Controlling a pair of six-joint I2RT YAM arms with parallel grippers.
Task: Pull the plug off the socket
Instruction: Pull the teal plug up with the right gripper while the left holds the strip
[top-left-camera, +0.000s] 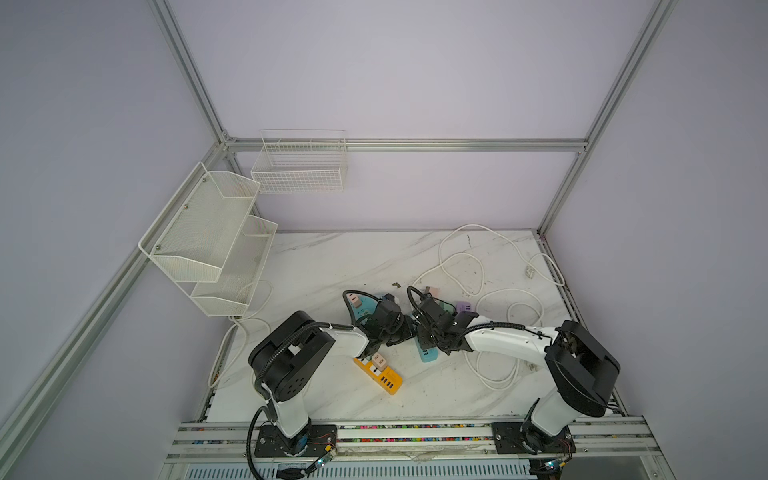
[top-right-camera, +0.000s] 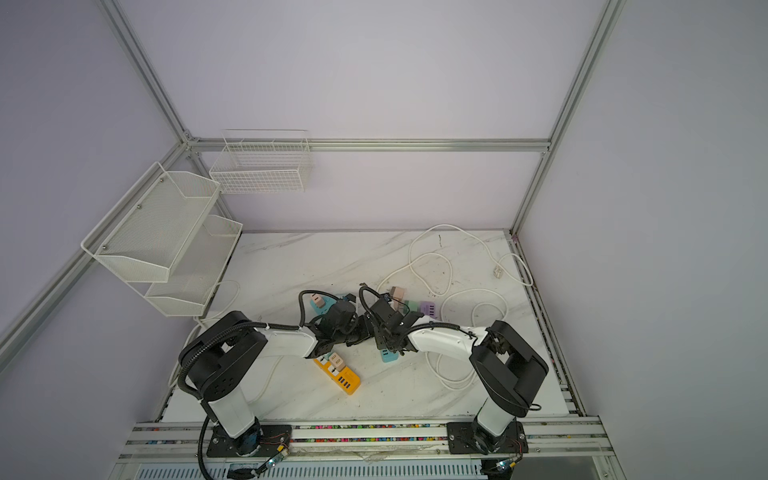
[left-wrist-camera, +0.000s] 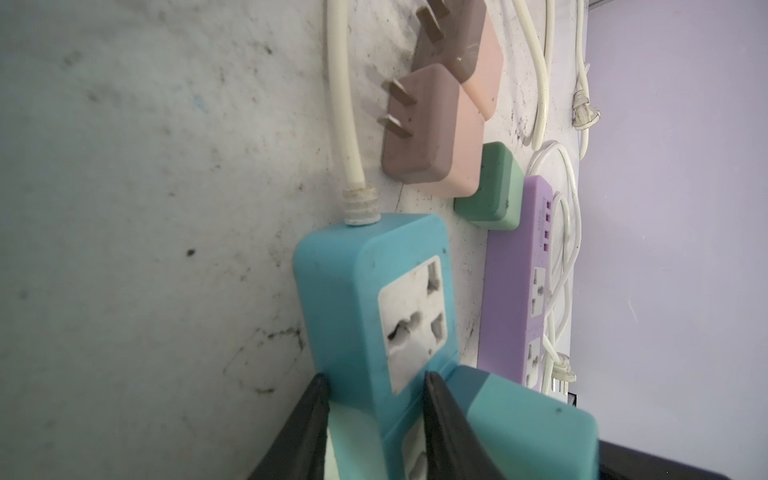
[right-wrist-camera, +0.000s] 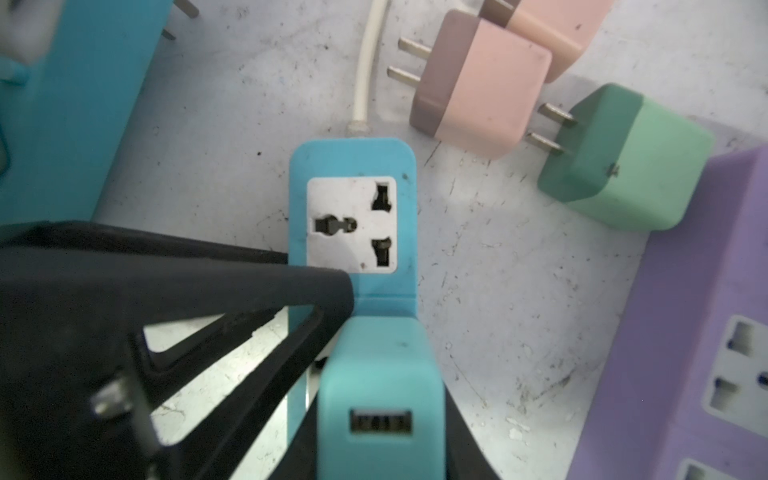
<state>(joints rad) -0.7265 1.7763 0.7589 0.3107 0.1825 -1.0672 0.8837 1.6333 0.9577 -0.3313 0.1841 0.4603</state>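
Hanging on the left wall is a white mesh shelf (top-left-camera: 208, 245), with a wire basket (top-left-camera: 299, 170) on the back wall just to its right. Below them on the marble tabletop (top-left-camera: 324, 257), an orange power strip (top-left-camera: 384, 376) lies close to the left arm's forearm. Toward the middle, the left gripper (left-wrist-camera: 374, 376) is part open around the blue power strip (left-wrist-camera: 353, 291), one black finger at its left side and the other over its socket face, just beside the strip's bare white end socket. A white cord (left-wrist-camera: 343, 104) leaves that end of the strip. Next along the same strip sits the blue-green plug (right-wrist-camera: 380, 365) (a square adapter with a USB port in its outer face). It rests against the strip's face at the neighbouring socket, and its prongs are hidden. The right gripper (right-wrist-camera: 380, 436) is closed on this plug, its fingers pressed to the plug's two sides, and the two grippers nearly meet over the strip. Further right, two pink-and-brown plugs (right-wrist-camera: 478, 87) and a green plug (right-wrist-camera: 623, 162) lie loose on the table with their prongs showing. The green one is just beside a purple power strip (right-wrist-camera: 685, 332). White cables (top-left-camera: 498, 295) loop over the right part of the table.
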